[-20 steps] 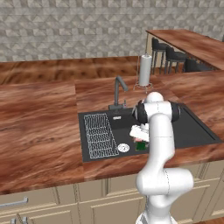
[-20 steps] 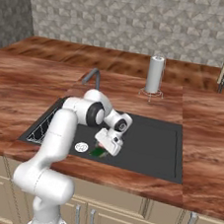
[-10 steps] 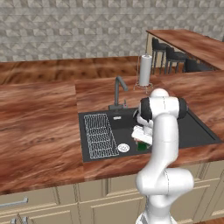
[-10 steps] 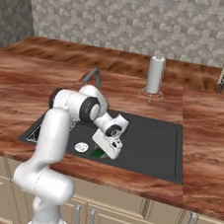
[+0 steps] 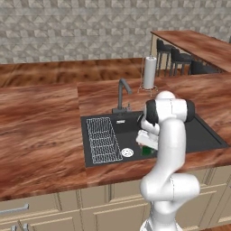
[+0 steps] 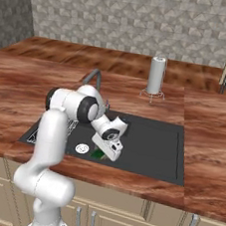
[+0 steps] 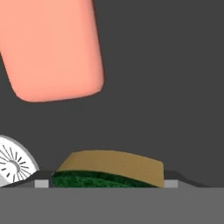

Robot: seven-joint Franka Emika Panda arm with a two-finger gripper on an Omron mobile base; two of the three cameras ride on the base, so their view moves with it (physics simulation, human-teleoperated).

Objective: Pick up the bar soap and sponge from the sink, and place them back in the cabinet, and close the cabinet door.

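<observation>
The white robot arm's gripper (image 6: 101,154) reached down into the big black sink (image 6: 150,149), near its front edge. The small green and yellow sponge (image 7: 111,169) sat right between the two dark fingertips, but I cannot tell if the jaws were squeezing it. The salmon-pink bar soap (image 7: 50,46) lay flat on the sink floor near the sponge. The round silver drain (image 7: 12,164) was just beside the sponge.
</observation>
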